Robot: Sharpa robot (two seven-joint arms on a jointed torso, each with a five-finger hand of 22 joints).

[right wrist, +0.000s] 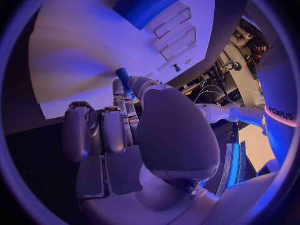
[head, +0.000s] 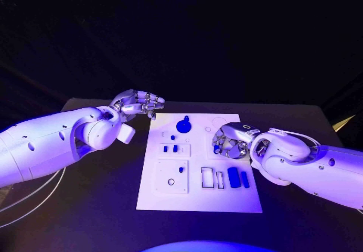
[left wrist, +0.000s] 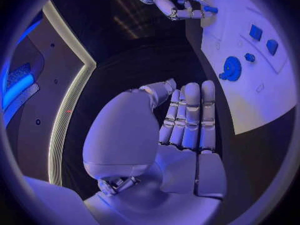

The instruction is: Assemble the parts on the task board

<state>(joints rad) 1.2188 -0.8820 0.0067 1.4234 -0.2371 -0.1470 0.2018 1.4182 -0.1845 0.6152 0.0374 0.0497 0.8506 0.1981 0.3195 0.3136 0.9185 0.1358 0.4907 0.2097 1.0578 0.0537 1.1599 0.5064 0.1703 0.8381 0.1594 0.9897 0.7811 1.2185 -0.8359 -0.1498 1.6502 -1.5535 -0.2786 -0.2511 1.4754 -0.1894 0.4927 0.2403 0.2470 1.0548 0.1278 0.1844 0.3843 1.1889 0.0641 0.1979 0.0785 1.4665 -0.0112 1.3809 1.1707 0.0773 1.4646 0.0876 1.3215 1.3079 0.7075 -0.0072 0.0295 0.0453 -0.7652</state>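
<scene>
The white task board lies in the middle of the table. My right hand hovers over its upper right part and pinches a small blue peg between thumb and fingers; the peg also shows in the left wrist view. My left hand hangs beyond the board's upper left corner, fingers curled together, holding nothing. A round blue gear-like part stands near the board's top. Two small blue squares sit in the left column. Long blue parts lie at the lower right.
Empty rectangular slots sit left of the long blue parts, and a white square plate with a hole lies lower left. The black table stretches on both sides of the board.
</scene>
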